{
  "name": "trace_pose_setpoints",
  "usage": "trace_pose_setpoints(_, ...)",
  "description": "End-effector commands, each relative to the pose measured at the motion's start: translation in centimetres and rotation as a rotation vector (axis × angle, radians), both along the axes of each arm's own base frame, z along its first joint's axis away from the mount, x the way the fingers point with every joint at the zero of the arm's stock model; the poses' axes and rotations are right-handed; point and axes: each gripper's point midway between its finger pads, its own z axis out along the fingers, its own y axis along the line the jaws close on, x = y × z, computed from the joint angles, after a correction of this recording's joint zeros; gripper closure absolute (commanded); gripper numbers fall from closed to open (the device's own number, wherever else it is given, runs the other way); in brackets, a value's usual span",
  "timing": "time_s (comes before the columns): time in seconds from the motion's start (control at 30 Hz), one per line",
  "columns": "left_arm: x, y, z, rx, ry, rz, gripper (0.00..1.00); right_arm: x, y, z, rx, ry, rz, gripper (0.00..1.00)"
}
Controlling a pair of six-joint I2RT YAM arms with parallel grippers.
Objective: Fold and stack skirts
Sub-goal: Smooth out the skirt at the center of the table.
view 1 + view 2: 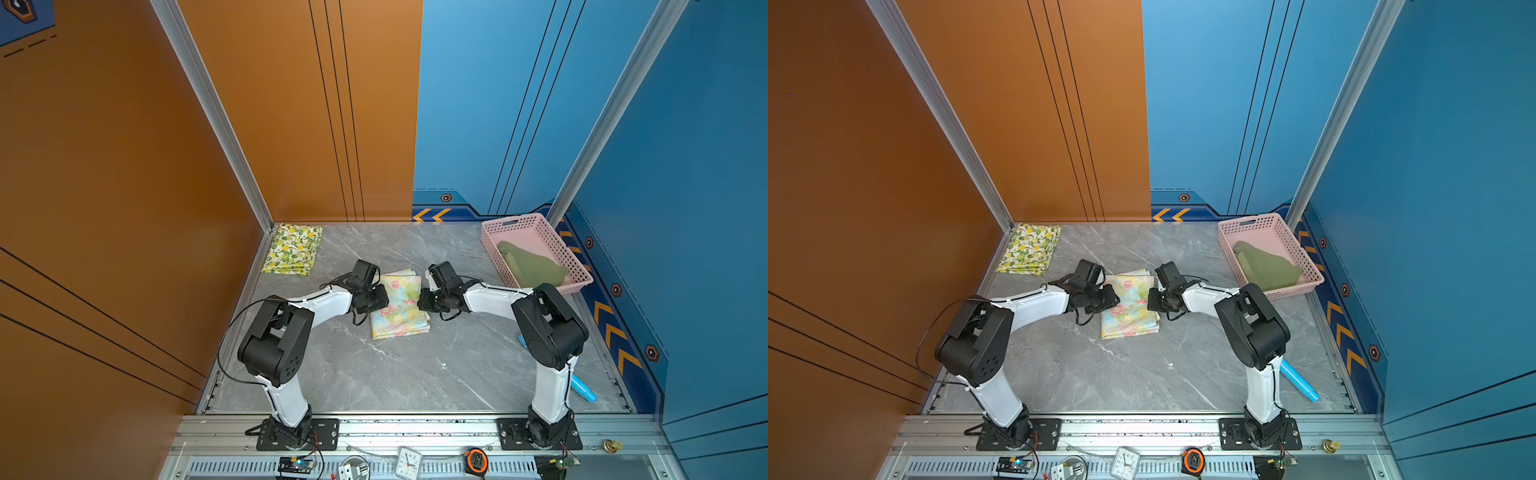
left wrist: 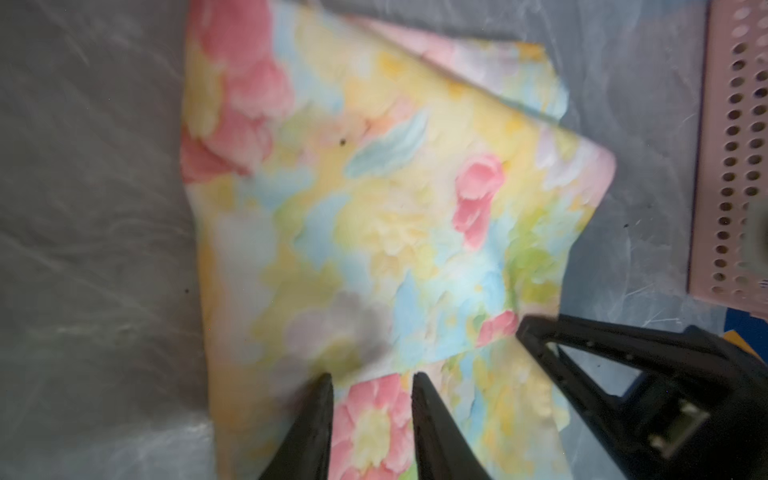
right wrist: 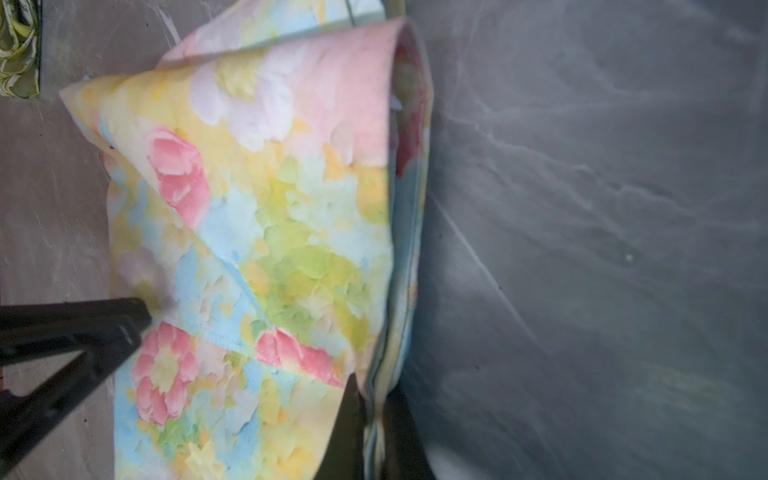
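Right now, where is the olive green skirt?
In both top views, the olive green skirt lies inside the pink basket, at the far right corner of the table.

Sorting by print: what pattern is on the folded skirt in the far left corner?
The skirt is white with yellow-green lemons, clearest in a top view.

From my station I see a grey marble-patterned tabletop [image 1: 395, 374] boxed in by an orange wall [image 1: 104, 166] and a blue wall [image 1: 706, 166]. A pink perforated basket [image 1: 515, 226] sits in the far corner by the blue wall. A light-blue cylinder [image 1: 584, 390] lies near the table's edge on that side. By the front aluminium rail [image 1: 415, 428] I make out a small white clock [image 1: 408, 462], an orange-and-black tape measure [image 1: 476, 459] and a brass knob [image 1: 611, 446].
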Motion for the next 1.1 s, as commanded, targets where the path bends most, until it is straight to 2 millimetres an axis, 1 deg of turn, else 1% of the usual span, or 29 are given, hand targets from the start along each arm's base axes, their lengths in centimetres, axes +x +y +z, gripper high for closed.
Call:
trace_pose_setpoints(0.0, -0.5, 0.7, -1.7, 0.035, 0.027, 0.031, 0.66, -2.4, -2.1, -3.7, -0.110, 0.124, -0.006, 1.00)
trace_pose_setpoints(0.03, -0.5, 0.7, -1.6, 0.033, 0.027, 0.030, 0.66, -2.4, -2.1, -3.8, -0.111, 0.125, -0.007, 1.00)
trace_pose_setpoints(0.1, -0.1, 0.6, -0.6, 0.033, 0.009, 0.026, 0.66, -2.4, -2.1, -3.7, -0.110, 0.122, -0.007, 1.00)
trace_pose_setpoints(0.23, 1.9, 0.2, 3.2, 0.032, -0.063, 0.014, 0.66, -2.4, -2.1, -3.6, -0.112, 0.119, -0.004, 1.00)
trace_pose_setpoints(0.27, 2.4, 0.1, 3.9, 0.025, -0.078, 0.012, 0.65, -2.3, -2.1, -3.6, -0.112, 0.118, -0.005, 1.00)
trace_pose_setpoints(0.33, 3.7, -0.6, 5.2, 0.002, -0.109, -0.004, 0.65, -2.3, -2.1, -3.6, -0.111, 0.119, -0.003, 1.00)
trace_pose_setpoints(0.43, 5.4, -2.0, 6.0, -0.025, -0.129, -0.022, 0.64, -2.4, -2.0, -3.7, -0.112, 0.120, -0.002, 1.00)
trace_pose_setpoints(0.53, 6.9, -3.1, 5.5, -0.047, -0.133, -0.028, 0.64, -2.4, -1.8, -3.6, -0.112, 0.117, -0.001, 1.00)
trace_pose_setpoints(0.57, 7.7, -3.6, 5.4, -0.068, -0.150, -0.021, 0.64, -2.4, -1.8, -3.6, -0.112, 0.117, 0.000, 1.00)
trace_pose_setpoints(0.67, 9.1, -4.3, 3.6, -0.090, -0.152, -0.013, 0.64, -2.4, -1.5, -3.6, -0.110, 0.115, 0.003, 1.00)
trace_pose_setpoints(0.8, 10.5, -3.6, 0.1, -0.086, -0.110, 0.024, 0.64, -2.4, -1.4, -3.3, -0.110, 0.108, 0.006, 1.00)
trace_pose_setpoints(0.87, 10.8, -3.3, -0.8, -0.086, -0.103, 0.030, 0.64, -2.4, -1.4, -3.1, -0.111, 0.103, 0.005, 1.00)
trace_pose_setpoints(0.93, 11.0, -3.1, -0.3, -0.091, -0.114, 0.030, 0.64, -2.3, -1.6, -3.1, -0.114, 0.100, 0.001, 1.00)
trace_pose_setpoints(1.07, 10.8, -2.8, 2.9, -0.104, -0.167, 0.015, 0.63, -2.2, -1.8, -3.2, -0.117, 0.102, -0.005, 1.00)
